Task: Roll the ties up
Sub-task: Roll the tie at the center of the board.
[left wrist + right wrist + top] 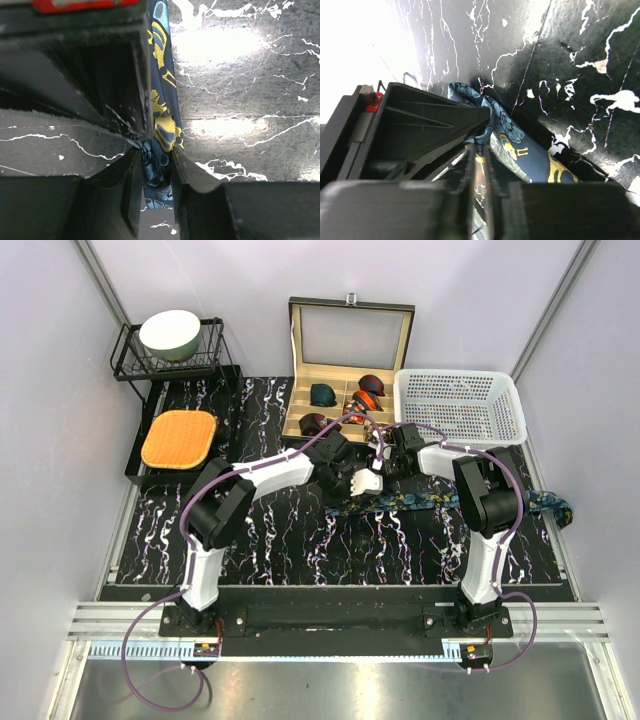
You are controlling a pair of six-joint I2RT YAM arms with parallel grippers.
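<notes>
A dark navy tie [450,500] with a teal-and-gold pattern lies as a long strip across the black marbled table, running right to the table's edge. My left gripper [367,483] and right gripper [383,462] meet at its left end. In the left wrist view the left gripper [156,170] is shut on the tie [162,115], with fabric squeezed between the fingers. In the right wrist view the right gripper [480,150] pinches a fold of the tie [530,155] at its fingertips, tight against the left gripper's black body [425,130]. Coiled ties sit in the box: green [322,394], maroon [312,423], red-orange [368,398].
An open wooden compartment box [296,400] stands at the back centre. A white mesh basket [458,405] is to its right. At the back left, a black wire rack holds a bowl [170,335], and an orange cushion [178,438] lies in front of it.
</notes>
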